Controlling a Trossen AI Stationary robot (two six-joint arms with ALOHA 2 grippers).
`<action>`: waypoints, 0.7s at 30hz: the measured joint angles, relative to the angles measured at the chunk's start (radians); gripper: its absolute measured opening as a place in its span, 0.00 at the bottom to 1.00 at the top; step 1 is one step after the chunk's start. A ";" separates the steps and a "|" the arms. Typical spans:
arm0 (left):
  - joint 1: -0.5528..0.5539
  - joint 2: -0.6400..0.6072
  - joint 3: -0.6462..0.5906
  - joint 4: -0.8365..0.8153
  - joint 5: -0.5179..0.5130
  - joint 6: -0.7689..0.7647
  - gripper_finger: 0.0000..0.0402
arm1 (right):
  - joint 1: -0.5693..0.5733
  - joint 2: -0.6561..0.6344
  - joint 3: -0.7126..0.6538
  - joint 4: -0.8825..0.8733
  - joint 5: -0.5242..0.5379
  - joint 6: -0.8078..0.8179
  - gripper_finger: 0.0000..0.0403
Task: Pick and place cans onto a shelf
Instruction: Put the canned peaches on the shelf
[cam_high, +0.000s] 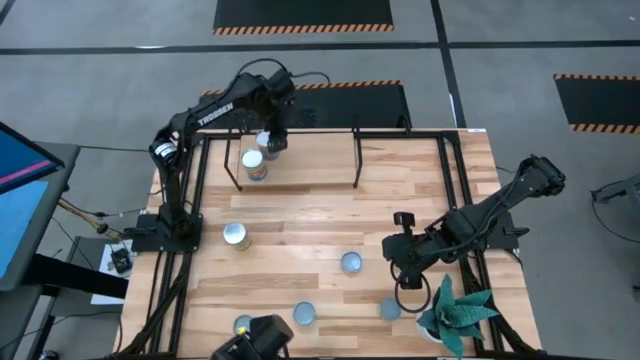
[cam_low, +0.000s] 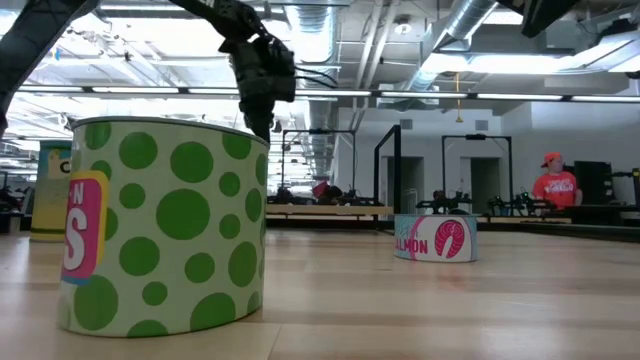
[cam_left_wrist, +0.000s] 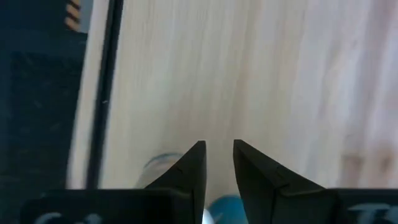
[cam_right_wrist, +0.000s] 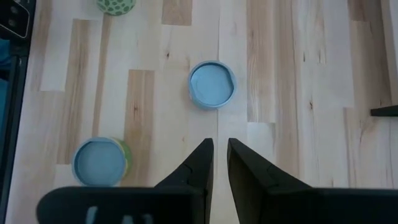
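Observation:
The shelf (cam_high: 300, 150), a light-wood board on black legs, stands at the table's far edge. Two cans stand on its left part, the front one with a yellow label. My left gripper (cam_high: 268, 140) hovers just beyond that can, over the shelf. Its fingers (cam_left_wrist: 219, 144) point down with a narrow gap and hold nothing. Blurred can tops (cam_left_wrist: 163, 165) show below them. My right gripper (cam_high: 397, 265) is slightly open and empty (cam_right_wrist: 221, 144) above the table's right half, beside a can (cam_high: 351, 262) that stands on the table (cam_right_wrist: 211, 84).
More cans stand on the table (cam_high: 236, 235), (cam_high: 305, 313), (cam_high: 389, 310), (cam_high: 242, 324). A green spiky plant (cam_high: 455, 310) stands at the near right corner. The low view shows a green-dotted can (cam_low: 160, 225) close up, a salmon can (cam_low: 435, 238) and a person (cam_low: 553, 185) in the room behind.

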 joint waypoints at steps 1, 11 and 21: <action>-0.012 0.000 0.000 0.002 -0.030 0.017 0.16 | 0.000 0.000 0.000 0.000 0.000 0.000 0.17; -0.041 0.098 0.001 0.005 -0.129 0.069 0.15 | 0.000 0.000 0.000 -0.005 0.000 0.001 0.17; -0.021 0.128 0.001 -0.044 -0.211 0.078 0.15 | 0.000 0.000 0.000 -0.012 0.000 0.001 0.17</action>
